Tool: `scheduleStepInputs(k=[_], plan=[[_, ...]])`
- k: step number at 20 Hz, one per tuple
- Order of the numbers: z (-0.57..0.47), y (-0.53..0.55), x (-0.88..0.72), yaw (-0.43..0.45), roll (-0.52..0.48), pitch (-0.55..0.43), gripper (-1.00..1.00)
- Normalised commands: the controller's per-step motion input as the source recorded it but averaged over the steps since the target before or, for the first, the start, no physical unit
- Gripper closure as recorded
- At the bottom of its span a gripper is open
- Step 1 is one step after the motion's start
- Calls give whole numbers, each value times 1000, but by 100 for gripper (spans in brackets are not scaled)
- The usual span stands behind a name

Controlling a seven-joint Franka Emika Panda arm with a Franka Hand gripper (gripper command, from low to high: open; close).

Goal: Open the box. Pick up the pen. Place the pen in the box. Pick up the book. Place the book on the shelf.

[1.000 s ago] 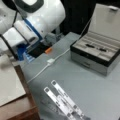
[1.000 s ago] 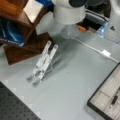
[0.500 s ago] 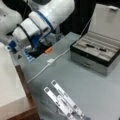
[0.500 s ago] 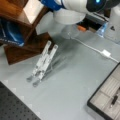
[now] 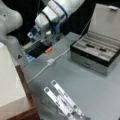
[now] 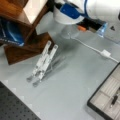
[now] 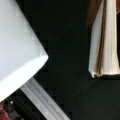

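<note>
Slatted metal stand (image 5: 65, 103), perhaps cable (image 5: 50, 62)

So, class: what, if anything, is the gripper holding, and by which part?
Cannot be told: the gripper, above the tray, hides its jaws. The pen lies in the box, the book on the shelf.

Pen (image 5: 90, 45) in box (image 5: 97, 58); book (image 5: 8, 80) on shelf (image 5: 25, 102); stand (image 5: 63, 101) between.

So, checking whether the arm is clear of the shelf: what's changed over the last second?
The arm and gripper have swung toward a front view's right, away from the shelf and over the dark tray. Unchanged: book on the shelf, pen in the open box, metal stand.
</note>
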Motion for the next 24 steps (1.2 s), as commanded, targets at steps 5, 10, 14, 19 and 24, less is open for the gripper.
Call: scheduleStepInputs(k=[5,10,14,19,24], plan=[[-129,373,498,-351,497,-80,-100],[-216,347,470,-371,614,-107,-100],[-201,249,359,-357,642,-132,-100],[-113,141,216,-313,600,-118,-100],[-99,109,140,-228,538,-124,-100]])
